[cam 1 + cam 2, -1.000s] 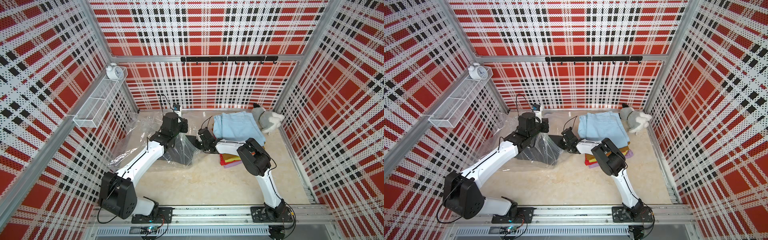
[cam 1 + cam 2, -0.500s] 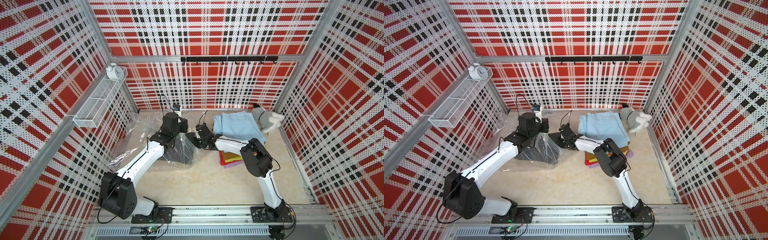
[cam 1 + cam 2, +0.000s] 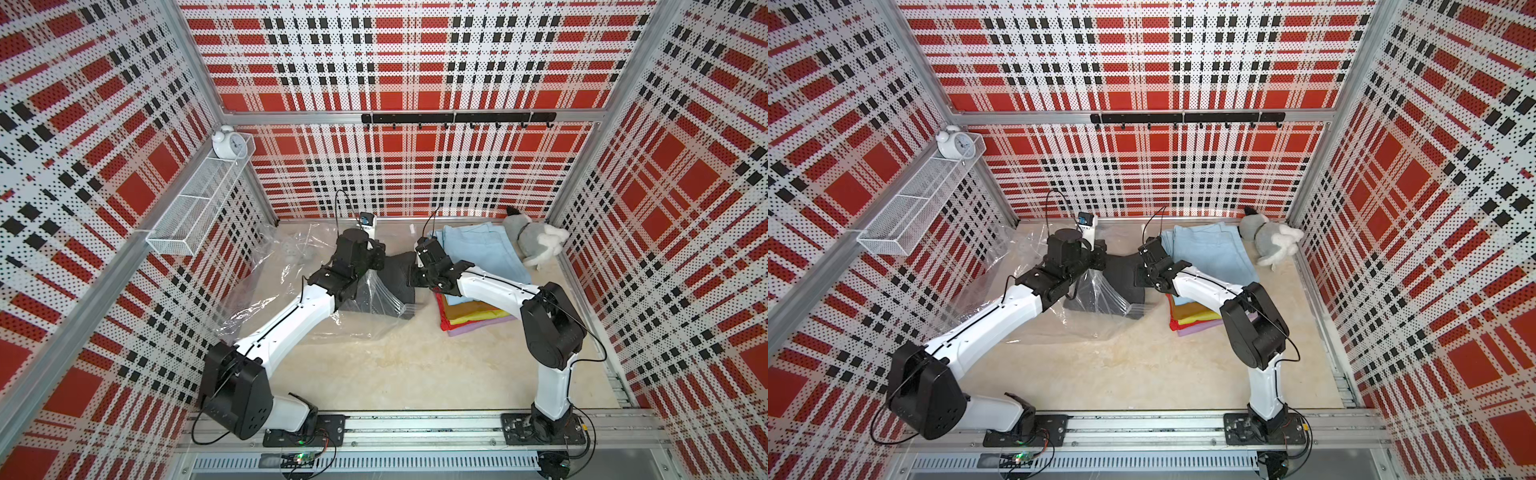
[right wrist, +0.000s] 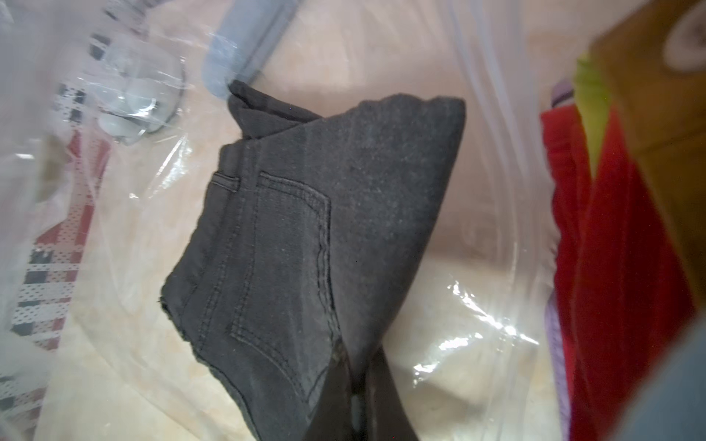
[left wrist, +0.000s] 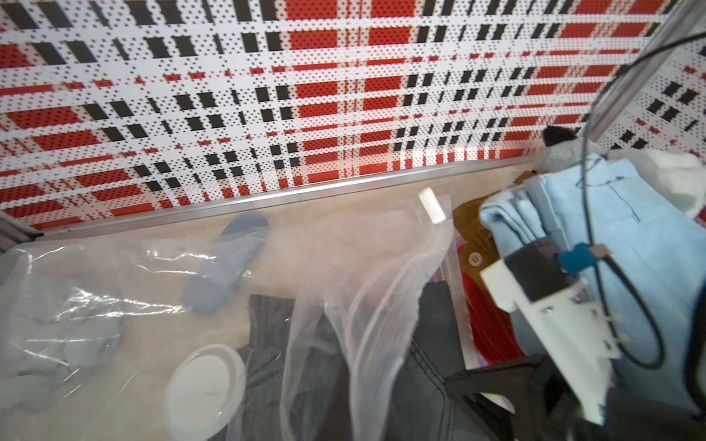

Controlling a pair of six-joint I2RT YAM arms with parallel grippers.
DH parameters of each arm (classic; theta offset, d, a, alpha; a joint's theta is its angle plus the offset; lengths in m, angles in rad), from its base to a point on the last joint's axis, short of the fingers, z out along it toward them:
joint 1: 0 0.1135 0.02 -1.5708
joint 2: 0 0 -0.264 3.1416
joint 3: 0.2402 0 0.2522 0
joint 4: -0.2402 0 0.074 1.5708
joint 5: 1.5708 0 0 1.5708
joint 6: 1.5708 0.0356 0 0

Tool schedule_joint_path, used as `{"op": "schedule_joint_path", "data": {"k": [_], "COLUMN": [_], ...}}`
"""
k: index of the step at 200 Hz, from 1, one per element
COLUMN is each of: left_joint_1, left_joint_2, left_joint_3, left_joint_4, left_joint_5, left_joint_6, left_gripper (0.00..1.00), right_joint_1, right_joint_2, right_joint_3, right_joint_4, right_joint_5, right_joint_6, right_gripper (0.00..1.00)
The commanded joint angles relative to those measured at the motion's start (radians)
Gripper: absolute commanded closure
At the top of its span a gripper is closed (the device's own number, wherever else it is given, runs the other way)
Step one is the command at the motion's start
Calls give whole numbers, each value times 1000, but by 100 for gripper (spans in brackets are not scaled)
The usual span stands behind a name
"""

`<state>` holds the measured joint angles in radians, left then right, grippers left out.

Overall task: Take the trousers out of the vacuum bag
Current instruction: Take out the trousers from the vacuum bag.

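The crinkly clear vacuum bag [image 3: 286, 286] lies at the back left, its round white valve cap [image 5: 206, 385] showing through the film. My left gripper [image 3: 370, 266] is shut on a bunched fold of the bag's plastic [image 5: 366, 324] and holds it up off the floor. Dark grey denim trousers [image 4: 305, 229] hang from my right gripper [image 4: 355, 401], which is shut on one edge of them. In both top views they [image 3: 395, 270] sit between the two grippers, partly under the film. More folded trousers are stacked on the right, light blue [image 3: 482, 253] over red, yellow and lilac [image 3: 469, 318].
A grey-white plush toy [image 3: 536, 243] lies in the back right corner beside the stack. On the left wall hangs a wire shelf [image 3: 199, 208] with a white alarm clock [image 3: 226, 143]. A black hook rail [image 3: 457, 118] crosses the back wall. Bare floor [image 3: 395, 365] lies toward the front.
My right gripper has shifted a little back and to the right with the dark trousers, and more of them now shows outside the plastic. The left arm has shifted slightly to the right.
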<state>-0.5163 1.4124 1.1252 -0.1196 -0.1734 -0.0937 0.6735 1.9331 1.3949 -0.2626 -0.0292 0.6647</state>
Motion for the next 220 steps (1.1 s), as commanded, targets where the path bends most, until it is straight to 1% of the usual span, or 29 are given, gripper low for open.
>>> {"op": "schedule_joint_path", "data": {"k": [1, 24, 40, 57, 93, 107, 120, 140, 160, 220], "left_joint_1": [-60, -87, -90, -91, -89, -88, -89, -88, -87, -87], "left_joint_2": [-39, -89, -132, -171, -220, -230, -236, -239, -239, -237], "left_joint_3": [-42, -119, -179, -235, -283, -294, -302, -312, -315, -311], "left_joint_4": [-11, -4, 14, 32, 44, 46, 48, 59, 70, 84], "left_joint_5": [-30, -34, -38, -53, -81, -91, -103, -110, -114, -129], "left_joint_6": [31, -27, -69, -102, -141, -150, -154, -161, -169, -170], "left_gripper": [100, 100, 100, 100, 100, 100, 100, 100, 100, 100], "right_joint_1": [0, 1, 0, 1, 7, 15, 21, 24, 25, 24], "right_joint_2": [-52, -79, -102, -119, -96, -77, -62, -43, -31, 2], "right_joint_3": [-39, -113, -162, -212, -260, -258, -254, -251, -251, -279], "right_joint_4": [62, 116, 128, 186, 243, 256, 262, 266, 260, 287], "right_joint_5": [-9, -29, -31, -30, -66, -75, -77, -72, -60, -57], "right_joint_6": [29, 63, 70, 95, 121, 126, 127, 131, 133, 140], "right_gripper": [100, 100, 100, 100, 100, 92, 72, 55, 49, 43]}}
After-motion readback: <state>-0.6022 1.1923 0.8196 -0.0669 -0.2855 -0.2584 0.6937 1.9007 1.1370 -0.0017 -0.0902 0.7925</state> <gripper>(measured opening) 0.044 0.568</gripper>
